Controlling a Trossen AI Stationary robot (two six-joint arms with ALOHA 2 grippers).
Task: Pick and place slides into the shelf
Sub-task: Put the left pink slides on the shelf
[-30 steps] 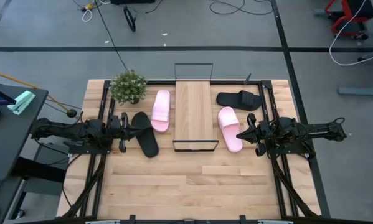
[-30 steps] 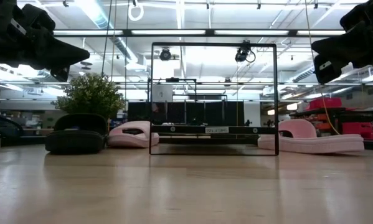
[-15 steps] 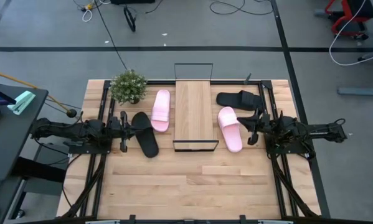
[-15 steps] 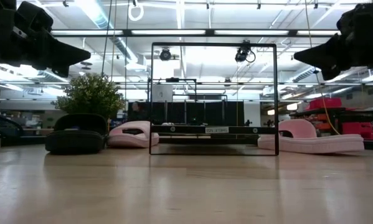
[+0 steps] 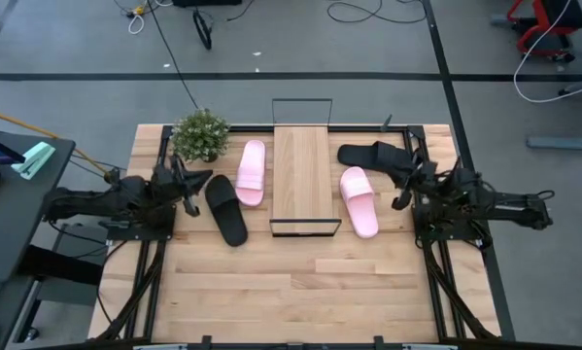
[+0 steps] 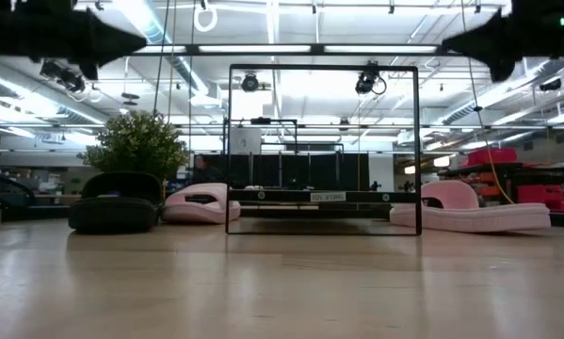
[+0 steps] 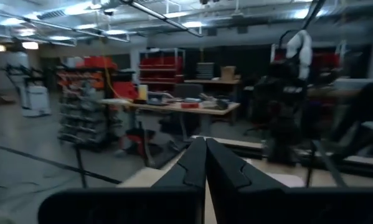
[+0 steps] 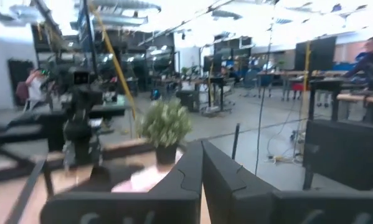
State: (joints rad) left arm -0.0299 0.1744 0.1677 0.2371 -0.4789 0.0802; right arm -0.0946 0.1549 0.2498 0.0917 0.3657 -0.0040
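Hovering shut, right gripper [image 5: 404,180] beside pink slide [image 5: 359,200]; left gripper [image 5: 187,181] shut.

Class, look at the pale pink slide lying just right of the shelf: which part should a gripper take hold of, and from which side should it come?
Probably the wide strap of the pink slide, the raised arch over its flat sole. The slide lies sole-down, lengthwise beside the shelf, so coming from above suits it, one finger under the strap and one over. The right gripper, its fingers shut in its wrist view, sits nearest, on the slide's open right side.
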